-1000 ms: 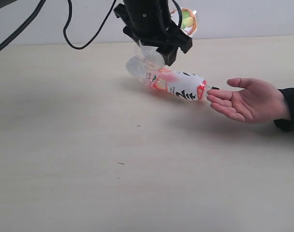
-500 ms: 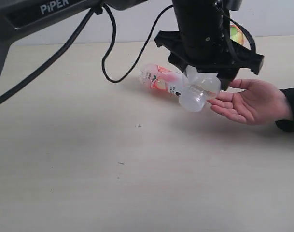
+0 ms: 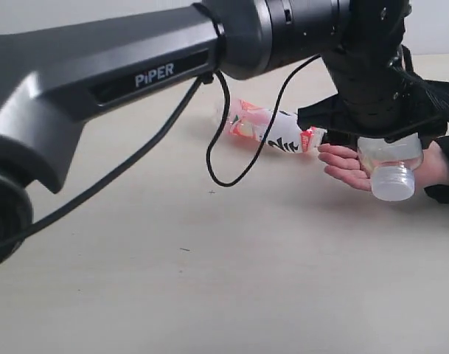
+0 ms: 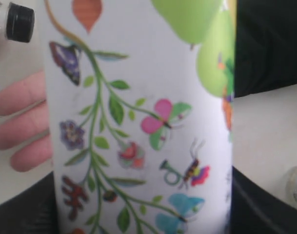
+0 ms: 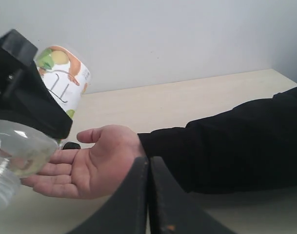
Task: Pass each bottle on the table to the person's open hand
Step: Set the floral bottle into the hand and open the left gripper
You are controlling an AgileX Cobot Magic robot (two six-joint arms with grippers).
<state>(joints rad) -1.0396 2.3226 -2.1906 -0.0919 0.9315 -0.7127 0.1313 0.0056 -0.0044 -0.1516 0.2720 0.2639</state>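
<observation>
Left claw (image 3: 379, 136) holds bottle (image 3: 390, 171) — above open hand (image 3: 345, 164)

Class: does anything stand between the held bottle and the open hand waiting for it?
Nothing visible does. The held bottle hangs close over the open hand; the pink bottle lies beside the hand, out of the way.

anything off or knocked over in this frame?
Only the pink-label bottle: it lies on its side on the table, black cap by the fingertips of the open hand. No spill or damage visible; the carried patterned bottle looks intact.
</observation>
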